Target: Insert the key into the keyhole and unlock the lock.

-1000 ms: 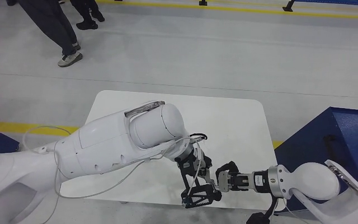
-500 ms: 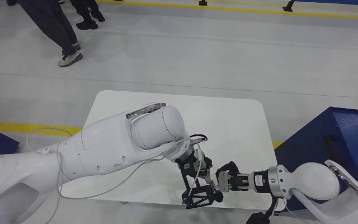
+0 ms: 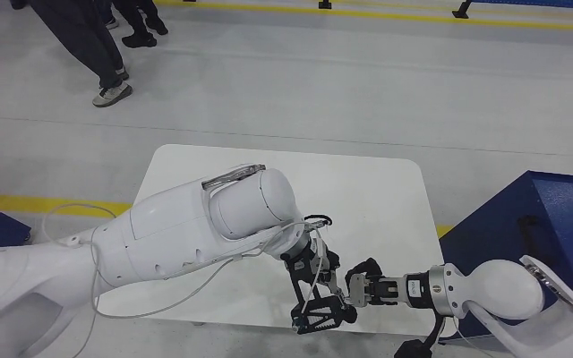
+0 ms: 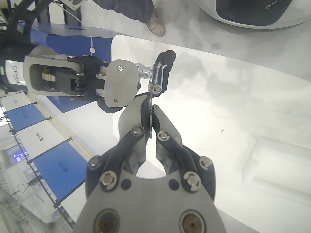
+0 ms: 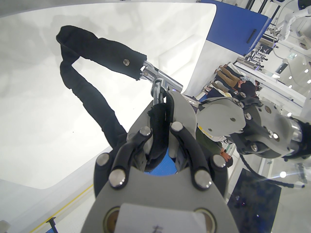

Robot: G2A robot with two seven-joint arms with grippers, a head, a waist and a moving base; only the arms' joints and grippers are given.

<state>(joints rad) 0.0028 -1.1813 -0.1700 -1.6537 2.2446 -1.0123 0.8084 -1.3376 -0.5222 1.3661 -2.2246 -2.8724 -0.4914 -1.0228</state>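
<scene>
In the top view you see both arms meeting over the near edge of the white table [image 3: 376,197], with the left gripper [image 3: 327,309] just left of the right gripper [image 3: 356,288]. What they hold is too small to read there. Your left wrist view supplies it. The left gripper's jaws are pinched on a flat metal key [image 4: 151,99], and its tip meets the keyhole [image 4: 153,88] in the end face of the lock [image 4: 156,76], a short chrome cylinder held up over the table. You cannot tell how deep the key sits. Your right wrist view adds the other grip: the right gripper's jaws are clamped on the lock's chrome stub and on the end of its black fabric sleeve [image 5: 97,44], which loops out limp over the smooth matt tabletop. Around the table you have grey floor [image 3: 358,89] with yellow lines, and a blue cabinet [image 3: 528,224] to the right.
</scene>
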